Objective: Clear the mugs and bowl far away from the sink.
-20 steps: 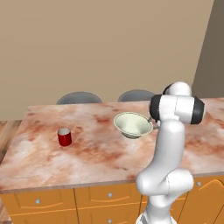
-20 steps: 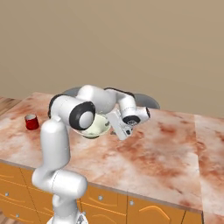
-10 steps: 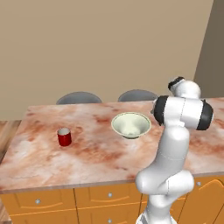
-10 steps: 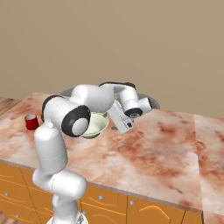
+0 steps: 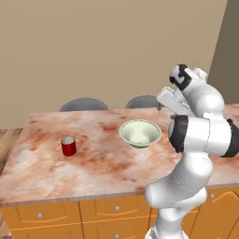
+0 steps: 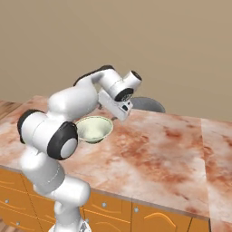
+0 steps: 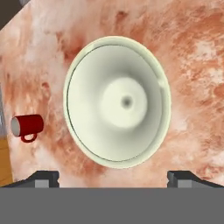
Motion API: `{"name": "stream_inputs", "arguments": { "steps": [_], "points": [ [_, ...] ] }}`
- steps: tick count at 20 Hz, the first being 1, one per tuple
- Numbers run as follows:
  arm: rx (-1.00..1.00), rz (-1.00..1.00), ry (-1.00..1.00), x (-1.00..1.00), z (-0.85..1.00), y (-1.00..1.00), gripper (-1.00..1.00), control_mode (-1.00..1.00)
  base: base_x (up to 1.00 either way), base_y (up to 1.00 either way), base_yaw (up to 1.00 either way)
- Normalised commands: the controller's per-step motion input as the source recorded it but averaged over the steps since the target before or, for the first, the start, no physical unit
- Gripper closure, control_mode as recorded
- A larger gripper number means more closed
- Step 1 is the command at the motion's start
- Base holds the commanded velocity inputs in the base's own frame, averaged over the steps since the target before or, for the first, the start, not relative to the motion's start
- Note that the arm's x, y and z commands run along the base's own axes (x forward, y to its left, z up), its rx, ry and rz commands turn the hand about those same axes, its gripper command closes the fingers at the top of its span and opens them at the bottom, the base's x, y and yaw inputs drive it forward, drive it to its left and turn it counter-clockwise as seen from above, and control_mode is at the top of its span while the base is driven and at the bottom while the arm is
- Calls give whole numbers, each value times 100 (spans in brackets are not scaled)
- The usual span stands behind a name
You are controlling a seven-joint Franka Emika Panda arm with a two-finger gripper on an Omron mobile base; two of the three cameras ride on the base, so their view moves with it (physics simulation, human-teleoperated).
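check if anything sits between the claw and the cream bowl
Nothing visible does. The open claw looks down at a slant on the wide cream-white bowl, with bare marble counter around it. The small red mug stands well off to the side.

Stools (image 5: 84, 104) mostly hidden behind counter (image 5: 93, 163).

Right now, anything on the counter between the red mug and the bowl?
Nothing. In the left base view the stretch of marble counter between the red mug and the bowl is bare; the hand view shows the same gap bare.
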Motion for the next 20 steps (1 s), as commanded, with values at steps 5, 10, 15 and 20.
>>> {"name": "stream_inputs", "arguments": {
  "steps": [5, 10, 15, 20],
  "points": [
    [-29, -13, 0, -44, 64, 6, -100, -100, 0, 0, 0],
    [-16, -4, -2, -74, 36, 6, -100, -100, 0, 0, 0],
    [-8, -1, -5, -80, 31, 0, -100, -100, 0, 0, 0],
    [-14, 0, -20, -69, 26, 10, -100, -100, 0, 0, 0]
  ]
}}
